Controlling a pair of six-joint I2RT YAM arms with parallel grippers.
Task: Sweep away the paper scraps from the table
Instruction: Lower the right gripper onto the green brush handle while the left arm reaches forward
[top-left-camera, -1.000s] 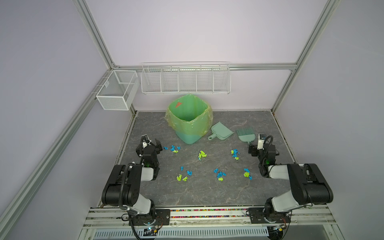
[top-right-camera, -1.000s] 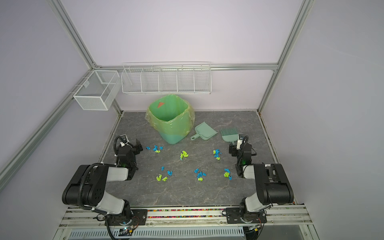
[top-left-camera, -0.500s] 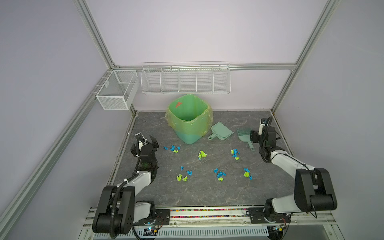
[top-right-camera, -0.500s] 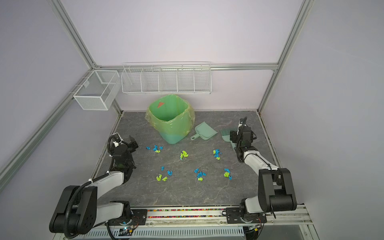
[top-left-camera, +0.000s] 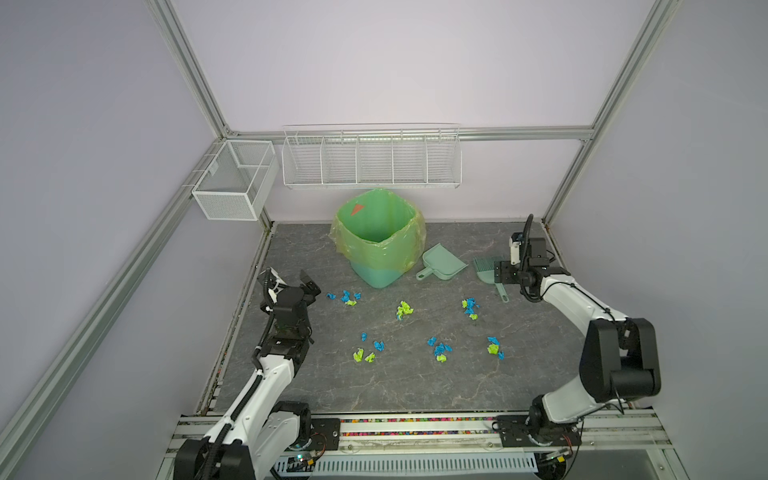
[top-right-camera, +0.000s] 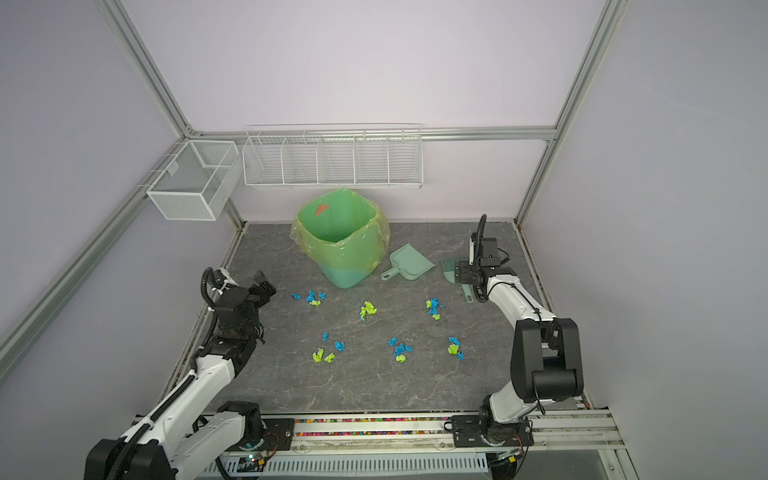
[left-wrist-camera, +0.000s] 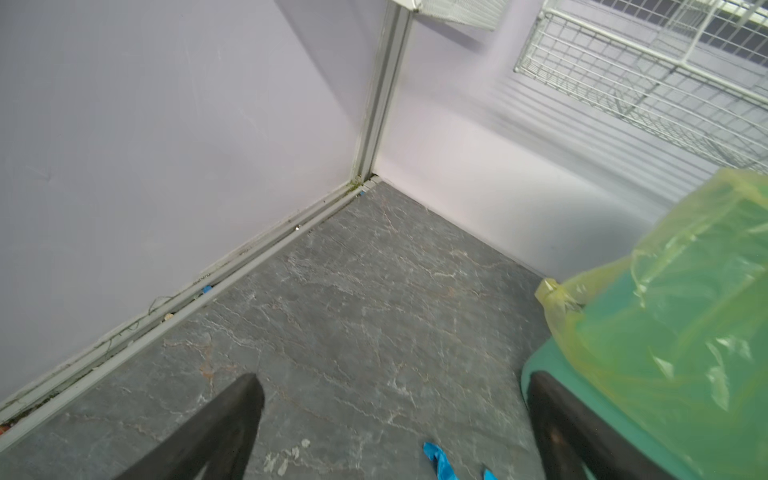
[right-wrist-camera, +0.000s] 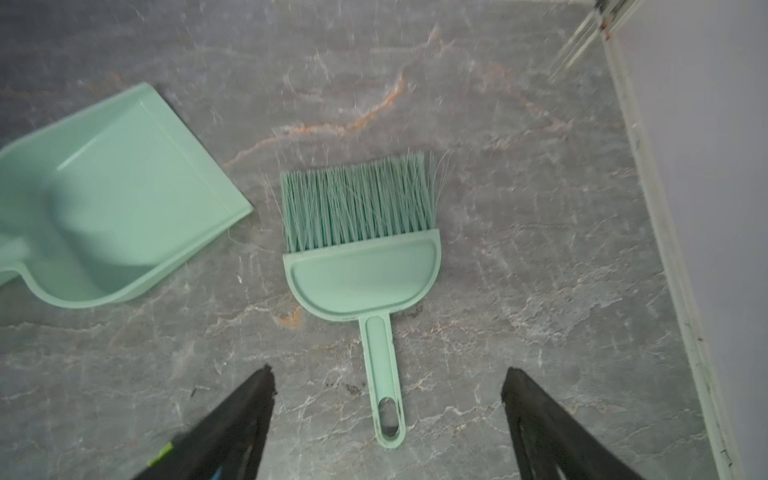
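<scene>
The paper scraps (top-left-camera: 404, 309) lay in six small clusters of blue and lime-green across the middle of the tabletop (top-left-camera: 415, 386), in a loose band below the bin (top-left-camera: 374, 266) in both top views. Neither claw touched any of them.

The left claw (top-left-camera: 291, 282) hung at the left edge of the tabletop, just left of the leftmost cluster. Its jaws were spread wide with nothing between them. The left wrist view showed a blue scrap (left-wrist-camera: 436, 461) on the marbled surface between its two dark fingers (left-wrist-camera: 224, 424), and the bin's side stood close beside one of them.

The right claw (top-left-camera: 500, 277) was at the right of the frame, above the handle of the mint-green brush (top-left-camera: 485, 269). It was likewise spread wide and empty. In the right wrist view the brush lay flat, and the end of its handle sat between the parted fingers with a clear gap to each.

The matching dustpan (top-left-camera: 444, 264) lay just left of the brush, between it and the bin, with its handle pointing toward the lower left. The bin, lined with a yellow-green bag, stood at the upper centre of the tabletop. A long white wire basket (top-left-camera: 370, 158) and a mesh box (top-left-camera: 232, 187) hung on the walls above it.
</scene>
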